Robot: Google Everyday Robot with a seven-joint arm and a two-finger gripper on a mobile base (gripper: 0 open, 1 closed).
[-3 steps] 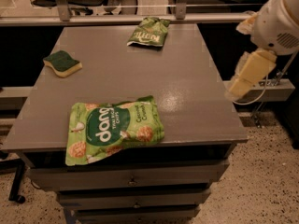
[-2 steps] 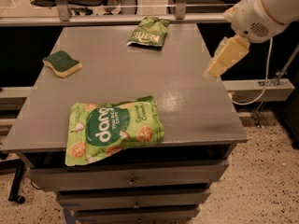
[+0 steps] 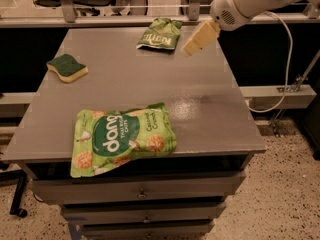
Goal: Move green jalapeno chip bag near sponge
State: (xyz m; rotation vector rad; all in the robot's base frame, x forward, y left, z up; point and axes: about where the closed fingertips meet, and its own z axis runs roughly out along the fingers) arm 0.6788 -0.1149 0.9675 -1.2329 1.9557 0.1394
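Grey table [image 3: 210, 104], seen from its front edge. Stands on speckled floor [image 3: 280, 204], with drawer fronts stacked beneath the top. Carries three things, all well apart. At 12 o'clock, close to the far edge: green jalapeno chip bag [image 3: 161, 34], lying flat and crumpled. At 10 o'clock, near the left edge: sponge [image 3: 67, 67], resting flat, dark scrub side up, pale foam below. At 7 o'clock: large light-green dang bag [image 3: 122, 138], lying face up, lower left corner hanging over the front edge. Bare and faintly glossy from the centre towards 3 o'clock. Above the top at about 1 o'clock, just right of the chip bag and apart from it: gripper [image 3: 195, 43], hanging in the air.
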